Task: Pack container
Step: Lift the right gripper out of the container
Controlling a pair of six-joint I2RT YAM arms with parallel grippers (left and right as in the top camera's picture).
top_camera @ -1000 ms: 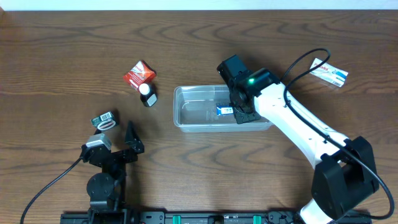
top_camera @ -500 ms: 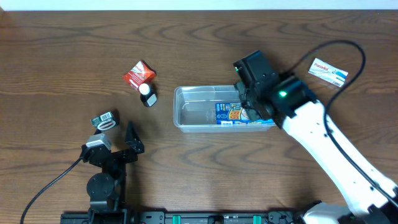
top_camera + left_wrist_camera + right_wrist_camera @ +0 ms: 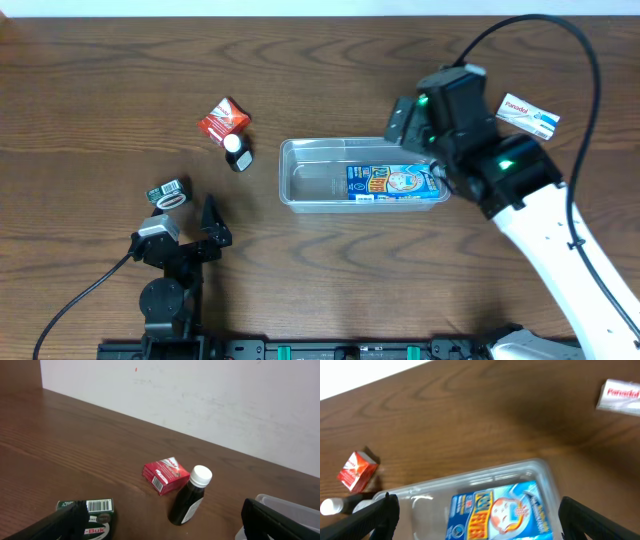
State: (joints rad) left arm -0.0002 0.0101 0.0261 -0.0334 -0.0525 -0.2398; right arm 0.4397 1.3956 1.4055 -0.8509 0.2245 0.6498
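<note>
The clear container sits mid-table with a blue fever-patch packet lying flat in its right half. My right gripper hovers over the tub's right end, open, with nothing between its fingers. In the right wrist view the container and the blue packet lie below the right gripper, its fingers spread wide. My left gripper rests open near the front left. It shows in the left wrist view as the left gripper, empty, beside a green box.
A red packet and a dark bottle with a white cap lie left of the tub. The green box sits by the left gripper. A white Panadol box lies at the far right.
The right gripper has opened and let go of the blue packet, which now lies flat in the container. It has risen and drawn back to the right. The left arm has not moved.
</note>
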